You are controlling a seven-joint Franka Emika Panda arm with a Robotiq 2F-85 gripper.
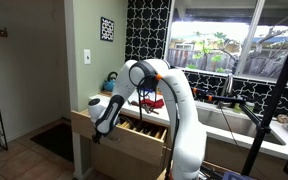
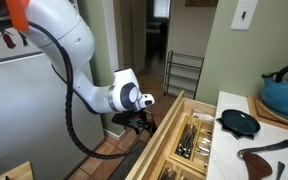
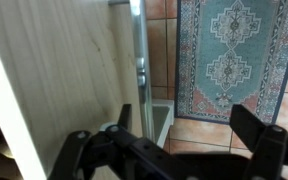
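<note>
Light wooden drawer (image 2: 179, 140): standing pulled out left of the white table (image 2: 224, 152), holding cutlery.
Black two-fingered end effector (image 2: 136, 124): hovering at the drawer's near front, jaws spread wide, gripping nothing.
Slim silver bar handle (image 3: 137, 50): lying just beyond one finger, unclasped.
Risk: closing off-centre, a finger probably striking wood and missing the handle.

Green walls (image 1: 44, 95), terracotta tile floor (image 3: 160, 45), patterned rug (image 3: 234, 55), and a sunlit window (image 1: 209, 45).
</note>
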